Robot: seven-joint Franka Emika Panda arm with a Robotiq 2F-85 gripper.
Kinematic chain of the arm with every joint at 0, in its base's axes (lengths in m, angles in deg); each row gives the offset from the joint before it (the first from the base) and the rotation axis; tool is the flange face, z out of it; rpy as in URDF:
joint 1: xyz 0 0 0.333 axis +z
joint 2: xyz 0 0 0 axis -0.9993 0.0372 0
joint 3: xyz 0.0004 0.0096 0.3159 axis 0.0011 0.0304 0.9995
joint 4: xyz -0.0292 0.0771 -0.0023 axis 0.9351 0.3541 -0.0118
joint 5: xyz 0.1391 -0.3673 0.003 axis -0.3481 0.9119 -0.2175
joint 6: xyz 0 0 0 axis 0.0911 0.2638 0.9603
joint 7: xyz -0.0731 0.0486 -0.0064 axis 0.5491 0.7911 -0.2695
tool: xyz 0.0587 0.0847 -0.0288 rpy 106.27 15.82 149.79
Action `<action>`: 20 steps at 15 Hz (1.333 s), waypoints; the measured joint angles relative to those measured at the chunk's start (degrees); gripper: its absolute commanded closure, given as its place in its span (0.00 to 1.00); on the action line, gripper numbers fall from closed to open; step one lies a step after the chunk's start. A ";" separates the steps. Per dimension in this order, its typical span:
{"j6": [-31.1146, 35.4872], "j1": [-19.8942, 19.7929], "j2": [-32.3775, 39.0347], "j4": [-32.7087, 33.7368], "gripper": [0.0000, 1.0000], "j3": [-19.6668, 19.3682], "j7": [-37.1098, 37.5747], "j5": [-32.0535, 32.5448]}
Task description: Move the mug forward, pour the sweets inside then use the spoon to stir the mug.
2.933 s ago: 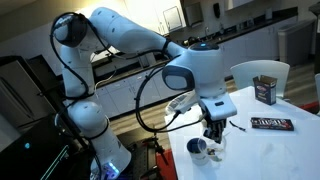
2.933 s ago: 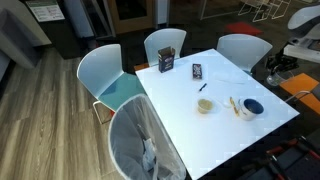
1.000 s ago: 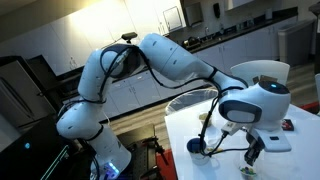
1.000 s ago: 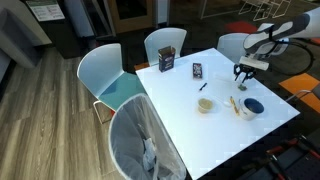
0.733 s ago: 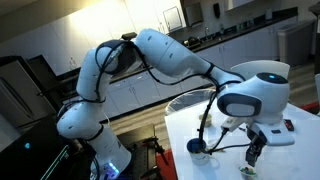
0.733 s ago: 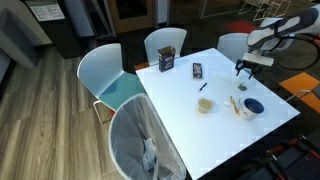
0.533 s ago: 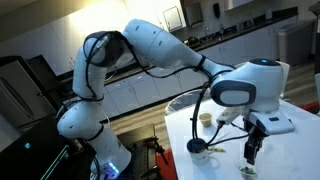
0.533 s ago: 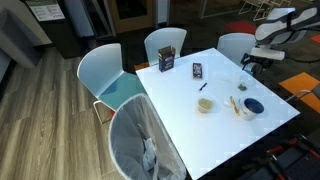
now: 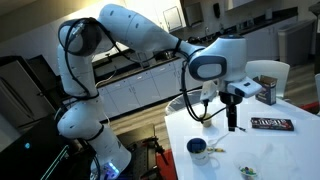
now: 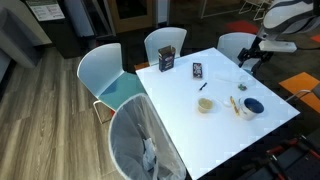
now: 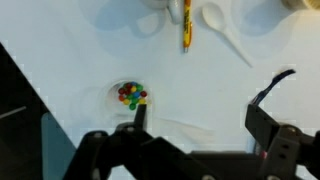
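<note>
The blue mug [image 10: 253, 106] [image 9: 198, 148] stands near the table edge. The white spoon [image 10: 203, 86] lies flat toward the middle of the table. The sweets [image 11: 130, 95] are coloured candies in a small clear dish on the white tabletop; the dish [image 9: 247, 172] also shows at the near edge in an exterior view. My gripper [image 11: 200, 110] [image 9: 232, 118] [image 10: 244, 64] hangs above the table, open, with nothing between its fingers. In the wrist view, one finger [image 11: 140, 112] lies just beside the sweets dish.
A small cream cup [image 10: 205, 105] and a pale yellowish stick [image 10: 235, 104] [image 11: 186, 25] lie near the mug. A dark box [image 10: 167, 58] [image 9: 265, 90] and a flat dark bar [image 10: 196, 71] [image 9: 272, 123] sit further off. White chairs [image 10: 110, 80] ring the table.
The gripper has opened wide and moved off the spot by the sweets dish. The arm has swung back. The dish stays on the table.
</note>
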 measured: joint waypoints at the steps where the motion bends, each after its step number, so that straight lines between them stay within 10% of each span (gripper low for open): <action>1: 0.00 0.34 -0.86 -1.20 0.00 1.52 -1.55 -0.09; 10: 1.43 0.77 -1.23 -2.32 0.00 4.35 -6.76 -0.62; 20: -6.28 5.38 19.64 16.85 0.00 9.60 -17.42 7.93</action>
